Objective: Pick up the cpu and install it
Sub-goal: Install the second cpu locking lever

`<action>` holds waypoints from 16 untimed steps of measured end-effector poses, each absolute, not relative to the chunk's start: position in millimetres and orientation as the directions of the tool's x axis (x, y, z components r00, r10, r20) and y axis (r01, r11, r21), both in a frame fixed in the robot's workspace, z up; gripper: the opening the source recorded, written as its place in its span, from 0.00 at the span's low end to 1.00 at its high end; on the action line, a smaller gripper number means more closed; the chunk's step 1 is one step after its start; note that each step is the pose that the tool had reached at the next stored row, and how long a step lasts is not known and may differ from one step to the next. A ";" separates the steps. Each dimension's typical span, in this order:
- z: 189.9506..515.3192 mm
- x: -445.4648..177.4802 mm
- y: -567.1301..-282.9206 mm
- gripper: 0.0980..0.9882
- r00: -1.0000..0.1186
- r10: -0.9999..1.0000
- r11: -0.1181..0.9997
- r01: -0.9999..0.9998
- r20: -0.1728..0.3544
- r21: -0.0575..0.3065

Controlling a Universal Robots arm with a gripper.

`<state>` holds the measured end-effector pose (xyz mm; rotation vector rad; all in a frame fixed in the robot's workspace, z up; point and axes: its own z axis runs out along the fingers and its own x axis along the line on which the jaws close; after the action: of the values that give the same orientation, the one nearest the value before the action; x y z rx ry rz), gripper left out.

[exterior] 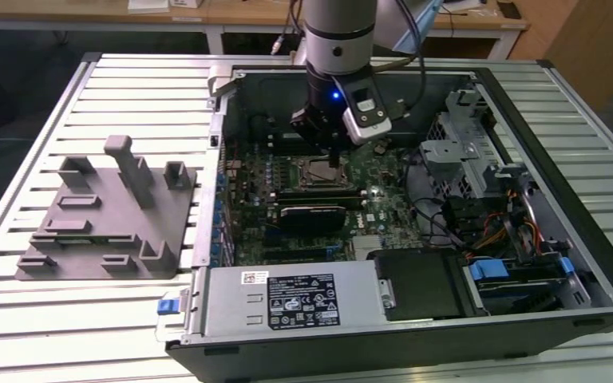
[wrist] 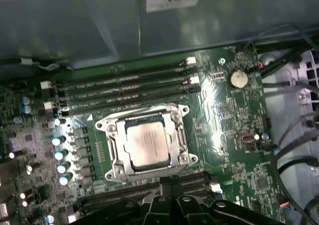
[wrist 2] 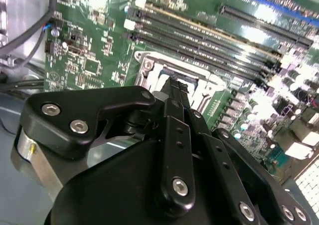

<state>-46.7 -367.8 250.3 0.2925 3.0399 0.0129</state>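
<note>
The cpu (wrist: 145,143) already lies square inside the motherboard socket (wrist: 110,146), with the gripper (wrist: 169,182) poised just above it, empty with fingers drawn together, so any lift should go straight and slow

Light comes from above; the slatted table (exterior: 125,88) looks bright, but inside the computer case (exterior: 562,319) it is dark and shadowy; the green motherboard (wrist 2: 99,45) shines with white glare in both wrist views; the close black gripper (wrist 2: 174,93) looks a bit blurry.
</note>
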 end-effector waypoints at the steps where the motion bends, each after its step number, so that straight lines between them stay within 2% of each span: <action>1: 250.3 -46.2 -369.6 0.01 -0.978 0.191 0.982 0.190 -0.086 0.017; 16: 249.8 -40.9 -397.5 0.01 -0.978 0.189 0.982 0.188 -0.086 0.018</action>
<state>-40.9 -397.5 249.8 0.2896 3.0402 0.0144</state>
